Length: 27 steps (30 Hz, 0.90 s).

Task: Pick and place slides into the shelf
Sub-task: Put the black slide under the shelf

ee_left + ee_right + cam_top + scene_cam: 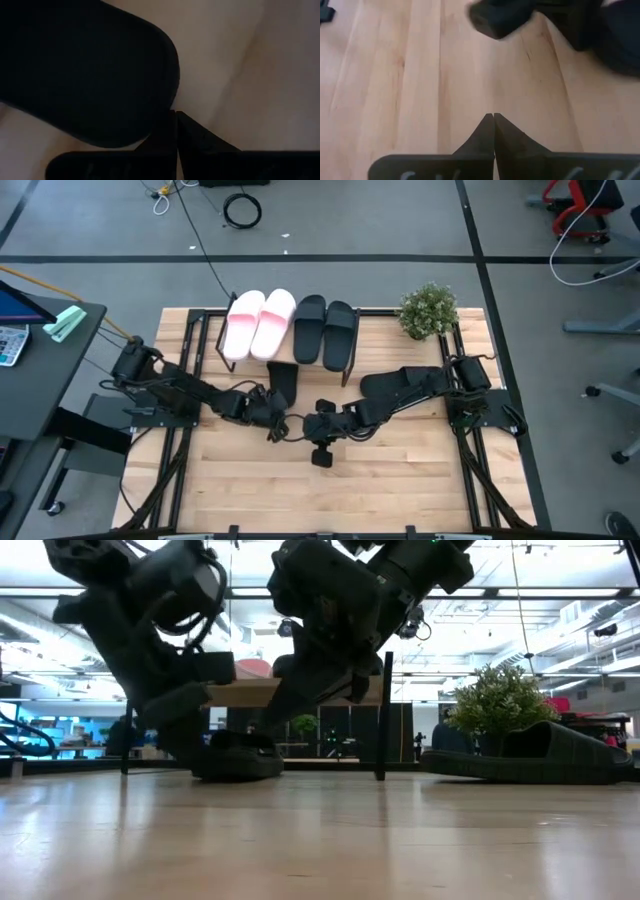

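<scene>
On the shelf (pixel 372 340) at the table's far middle lie two pale pink slides (pixel 258 323) and two black slides (pixel 325 330), soles down. A third black slide (pixel 283 377) (pixel 238 755) lies flat on the table just in front of the shelf. A fourth black slide (pixel 530 755) rests near the plant, mostly under the right arm in the high view. My left gripper (pixel 173 114) is shut, its tips at the rim of the third slide's rounded end (pixel 150 75). My right gripper (pixel 493 117) is shut over bare wood beside the left one. My left gripper has its shut fingertips (pixel 167 125) right at the rim of the black slide's rounded end (pixel 167 102), coming in low over the tabletop. The slide lies flat on the table. Whether the tips touch the rim, I cannot tell.
A small potted plant (pixel 428 310) (pixel 498 705) stands at the table's far right. The shelf's thin black legs (pixel 382 715) rise just behind the grippers. Both arms crowd the table's middle; open wood (pixel 400 480) lies toward the near edge.
</scene>
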Tool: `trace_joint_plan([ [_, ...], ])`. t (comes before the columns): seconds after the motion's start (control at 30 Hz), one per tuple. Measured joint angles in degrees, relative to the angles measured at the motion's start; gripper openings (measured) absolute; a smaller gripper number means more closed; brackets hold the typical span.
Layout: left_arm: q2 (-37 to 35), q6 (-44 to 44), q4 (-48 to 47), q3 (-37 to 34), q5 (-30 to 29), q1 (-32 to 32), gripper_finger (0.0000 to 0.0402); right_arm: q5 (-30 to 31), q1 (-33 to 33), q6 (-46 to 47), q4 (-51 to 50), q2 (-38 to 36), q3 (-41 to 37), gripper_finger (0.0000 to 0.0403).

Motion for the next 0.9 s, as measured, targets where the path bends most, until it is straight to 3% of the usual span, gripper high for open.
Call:
trace_joint_plan([
  [0.57,0.08,7.03,0.05,-0.07,-0.82,9.93,0.0007,-0.18,0.52,0.55,-0.75,-0.02,0.0,0.0002],
  [0.73,0.08,6.96,0.12,-0.07,-0.7,10.06,0.0004,-3.11,2.05,2.33,-1.78,-0.02,0.0,0.0001],
  [0.9,0.08,6.49,1.98,-0.07,3.47,7.04,0.0024,-3.61,5.07,8.23,-11.0,-1.42,0.0,0.0002],
])
